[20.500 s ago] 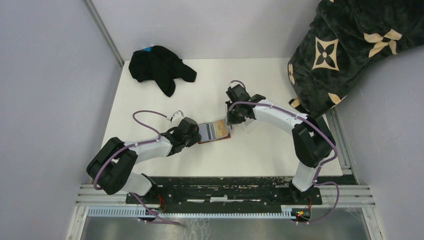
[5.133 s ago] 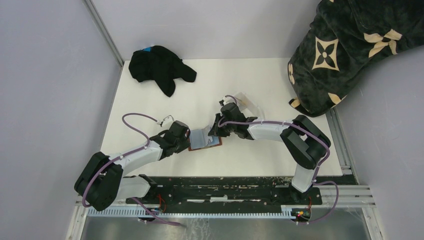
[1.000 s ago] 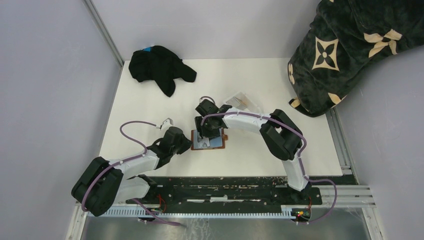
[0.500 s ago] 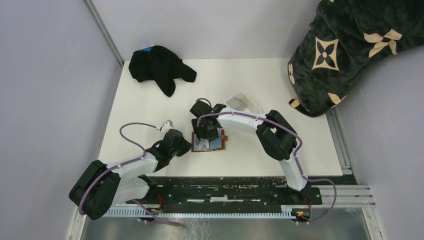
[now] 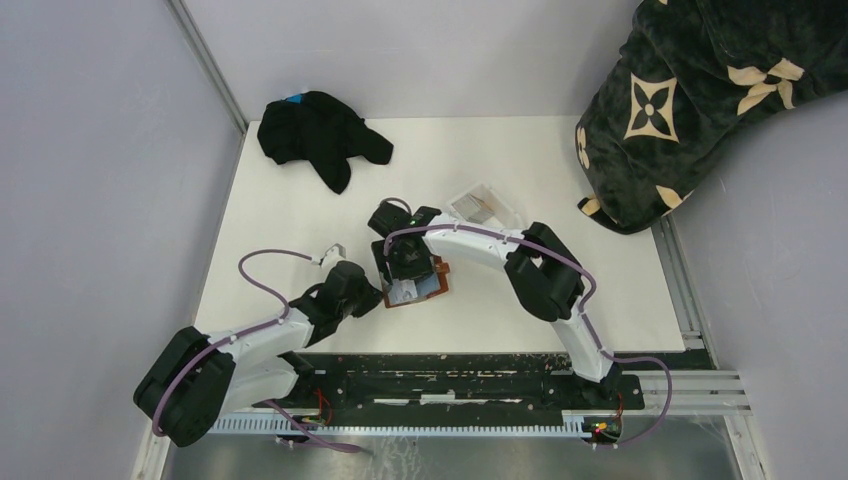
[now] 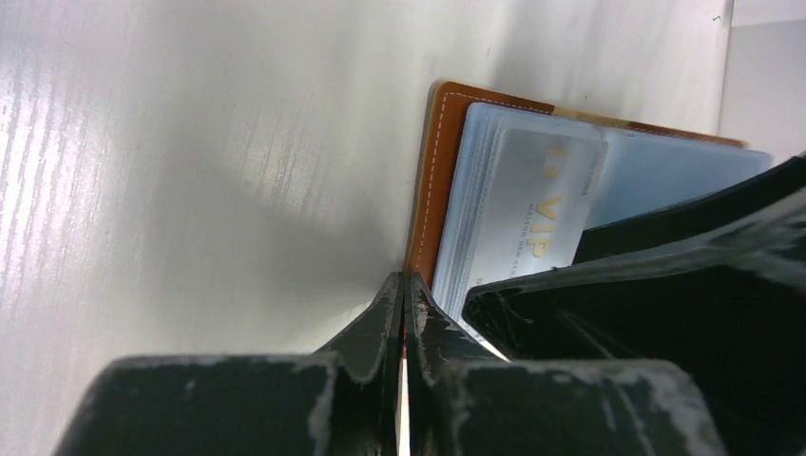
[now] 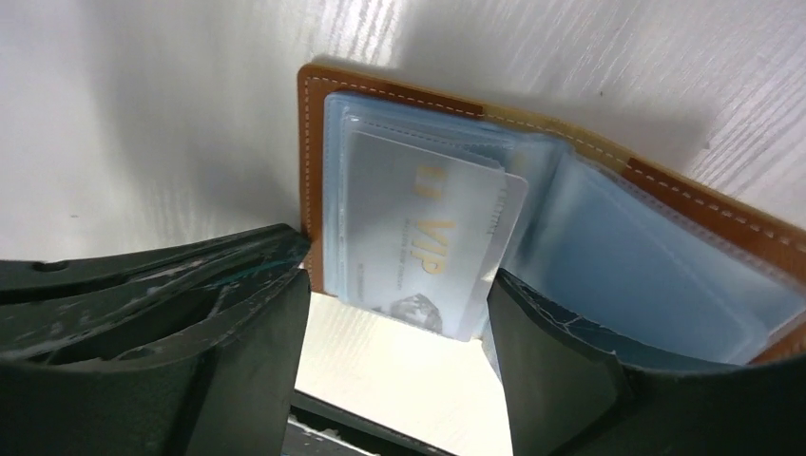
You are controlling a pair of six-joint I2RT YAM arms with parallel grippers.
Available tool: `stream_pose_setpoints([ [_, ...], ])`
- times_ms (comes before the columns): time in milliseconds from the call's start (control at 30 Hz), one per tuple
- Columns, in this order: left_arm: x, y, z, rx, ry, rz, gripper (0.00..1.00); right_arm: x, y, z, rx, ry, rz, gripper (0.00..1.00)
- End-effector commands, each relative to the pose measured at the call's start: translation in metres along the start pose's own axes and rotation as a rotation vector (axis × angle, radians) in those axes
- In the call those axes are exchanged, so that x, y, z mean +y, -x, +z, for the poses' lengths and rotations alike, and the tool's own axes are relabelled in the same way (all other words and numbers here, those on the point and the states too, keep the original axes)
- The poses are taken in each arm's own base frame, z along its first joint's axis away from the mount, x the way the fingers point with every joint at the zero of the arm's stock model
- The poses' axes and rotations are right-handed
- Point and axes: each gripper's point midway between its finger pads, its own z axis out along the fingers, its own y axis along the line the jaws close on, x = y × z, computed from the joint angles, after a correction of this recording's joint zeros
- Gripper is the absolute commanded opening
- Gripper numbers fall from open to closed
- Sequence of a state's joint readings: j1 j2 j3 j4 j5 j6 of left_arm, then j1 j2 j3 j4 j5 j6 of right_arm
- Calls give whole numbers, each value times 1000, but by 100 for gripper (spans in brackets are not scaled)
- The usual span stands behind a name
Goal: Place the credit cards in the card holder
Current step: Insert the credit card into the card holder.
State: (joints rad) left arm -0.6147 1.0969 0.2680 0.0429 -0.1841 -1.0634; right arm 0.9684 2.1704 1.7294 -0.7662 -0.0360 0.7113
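The brown card holder [image 5: 425, 293] lies open on the white table, clear plastic sleeves up. A greyish credit card [image 7: 428, 237] marked VIP sits partly in the left sleeve, its lower end close to the leather edge. My right gripper [image 7: 394, 275] hangs open over it, one finger on each side of the card, gripping nothing. My left gripper [image 6: 406, 285] is shut, its tips pinched on the near left corner of the card holder [image 6: 432, 190]. From above, the left gripper [image 5: 372, 297] meets the holder's left edge and the right gripper [image 5: 403, 262] covers its top.
A clear plastic tray [image 5: 483, 207] stands behind the right arm. A black cloth [image 5: 315, 135] lies at the back left corner. A dark patterned blanket [image 5: 700, 90] hangs over the back right edge.
My right gripper has opened wider and shifted slightly left over the holder. My left gripper has closed onto the holder's corner. The holder has turned a little.
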Motion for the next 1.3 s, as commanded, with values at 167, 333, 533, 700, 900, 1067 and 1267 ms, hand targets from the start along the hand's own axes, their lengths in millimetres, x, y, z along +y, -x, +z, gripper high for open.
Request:
stream_pose_setpoints([
  [167,11,2,-4,-23,52,-27,7,-19,1,5,-19,-132,-116,78],
  [333,10,17,-12,-81,70,-18,10,-18,22,-18,-95,-152,-166,79],
  [533,8,31,-18,-125,91,7,13,-13,37,-39,-151,-140,-189,79],
  [700,4,38,-22,-147,90,18,16,-6,47,-59,-194,-120,-209,79],
  [900,-17,62,-35,-203,68,80,23,-14,78,-113,-353,-151,-293,74],
  [1067,-55,91,-51,-259,13,159,33,-31,110,-161,-545,-203,-307,41],
  [1267,-93,89,-52,-175,-67,232,45,-71,140,-177,-636,-226,-172,6],
])
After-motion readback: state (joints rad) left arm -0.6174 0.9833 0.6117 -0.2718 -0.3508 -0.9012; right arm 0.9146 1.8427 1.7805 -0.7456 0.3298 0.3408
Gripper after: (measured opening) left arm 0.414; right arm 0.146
